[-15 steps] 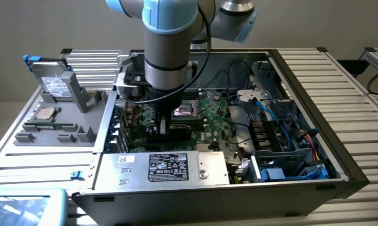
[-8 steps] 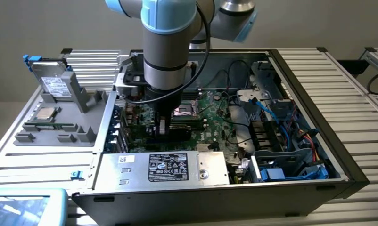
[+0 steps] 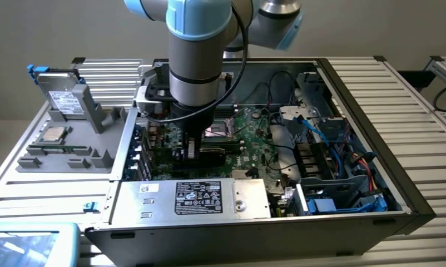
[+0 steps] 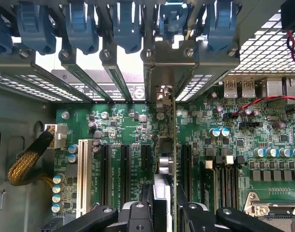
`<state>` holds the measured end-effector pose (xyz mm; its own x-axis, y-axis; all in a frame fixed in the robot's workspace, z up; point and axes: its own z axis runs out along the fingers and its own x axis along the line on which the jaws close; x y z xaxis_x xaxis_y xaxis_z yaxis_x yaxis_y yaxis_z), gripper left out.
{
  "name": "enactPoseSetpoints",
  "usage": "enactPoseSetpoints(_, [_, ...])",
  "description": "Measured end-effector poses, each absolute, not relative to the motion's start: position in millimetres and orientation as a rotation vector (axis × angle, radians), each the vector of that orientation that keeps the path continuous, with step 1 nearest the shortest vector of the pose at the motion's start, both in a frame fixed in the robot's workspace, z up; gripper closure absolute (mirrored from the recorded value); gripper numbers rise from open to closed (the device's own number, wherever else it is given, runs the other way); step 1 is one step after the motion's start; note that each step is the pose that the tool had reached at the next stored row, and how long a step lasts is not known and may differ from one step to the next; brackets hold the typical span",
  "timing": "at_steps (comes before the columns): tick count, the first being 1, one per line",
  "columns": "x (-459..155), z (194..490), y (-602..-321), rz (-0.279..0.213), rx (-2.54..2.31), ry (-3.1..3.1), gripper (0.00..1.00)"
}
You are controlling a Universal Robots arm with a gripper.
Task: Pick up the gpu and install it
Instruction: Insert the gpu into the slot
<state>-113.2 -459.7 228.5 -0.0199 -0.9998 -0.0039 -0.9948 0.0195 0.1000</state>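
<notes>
My gripper (image 4: 164,205) is down inside the open black computer case (image 3: 401,183), black fingers (image 4: 137,212) clamped on the gpu (image 4: 174,145), a thin green circuit card with a silver metal end bracket, seen edge-on in the wrist view. The card stands upright over the green motherboard (image 4: 118,121), in line with the black expansion slots (image 4: 124,169) and well to the right of the white slot (image 4: 81,174) in the wrist view. Its silver bracket (image 4: 162,67) sits at the case's rear wall among the slot covers, under the row of blue plastic retention clips (image 4: 125,26). Can't tell whether the card edge is fully seated in the slot.

In the exterior view the gripper (image 3: 192,150) is near the middle of the motherboard, close to the case's left wall in that view. At the case's near edge lies the silver boxy power supply with a black label (image 3: 197,197). Toward the exterior view's right, blue cables and drive bays (image 3: 342,189) fill that side of the case.

On the slatted metal surface (image 3: 423,128), outside the case at the exterior view's left, a grey parts holder (image 3: 67,150) carries a square silver processor chip (image 3: 54,133), a narrow green memory stick (image 3: 56,149) and an upright grey drive with a white label (image 3: 63,100).
</notes>
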Motion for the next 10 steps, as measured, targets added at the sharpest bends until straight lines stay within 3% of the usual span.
enactPoseSetpoints(4, [-113.3,228.7,-459.7,-0.115,2.151,-2.194,0.7])
enactPoseSetpoints(5, [-113.3,228.9,-459.7,-0.114,2.151,-2.194,0.64])
enactPoseSetpoints(10, [-113.2,240.3,-459.8,-0.113,2.151,-2.194,0.64])
